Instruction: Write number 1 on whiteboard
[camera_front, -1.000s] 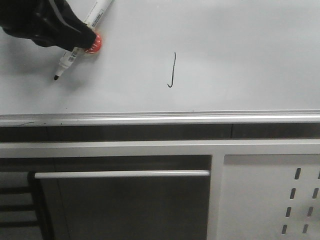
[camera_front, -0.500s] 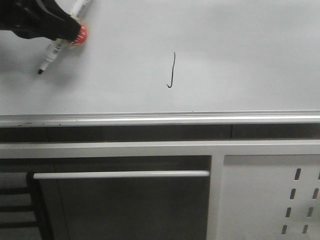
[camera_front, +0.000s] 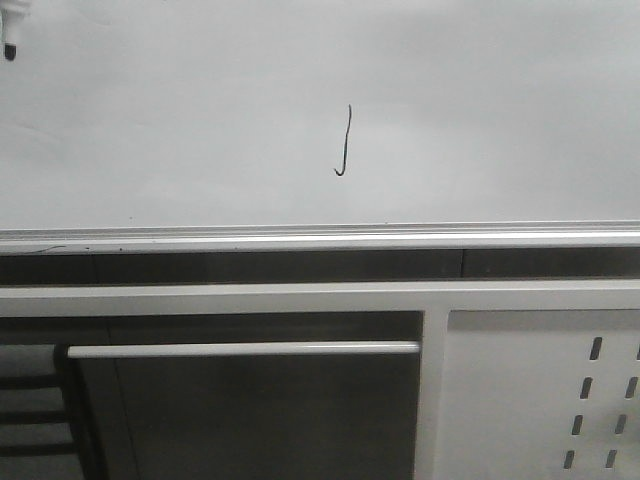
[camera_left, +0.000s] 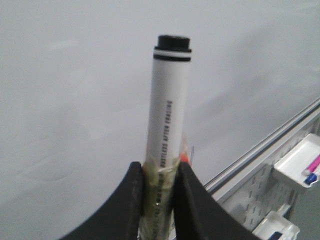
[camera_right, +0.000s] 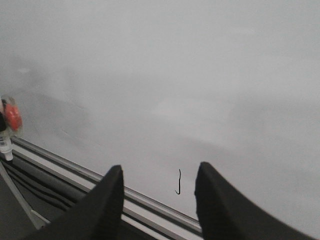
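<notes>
Whiteboard (camera_front: 480, 110) above perforated panel (camera_front: 540, 390)

Down at the near right there's a white perforated metal panel (camera_front: 530, 390), horizontal silver bar (camera_front: 243, 349) left of it.

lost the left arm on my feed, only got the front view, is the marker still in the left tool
Observer: Yes. In the left wrist view the left tool is shut on the marker, which is clamped low on its barrel.
Operator: is the right tool holding anything
Observer: No. The right wrist view shows the right tool open and empty.
Operator: where is it pointing
Observer: At the whiteboard; the number 1 shows in the gap between its fingers.
Operator: any spare markers around
Observer: The left wrist view shows a small white tray with pink and blue items below the board; I cannot tell what they are.
</notes>
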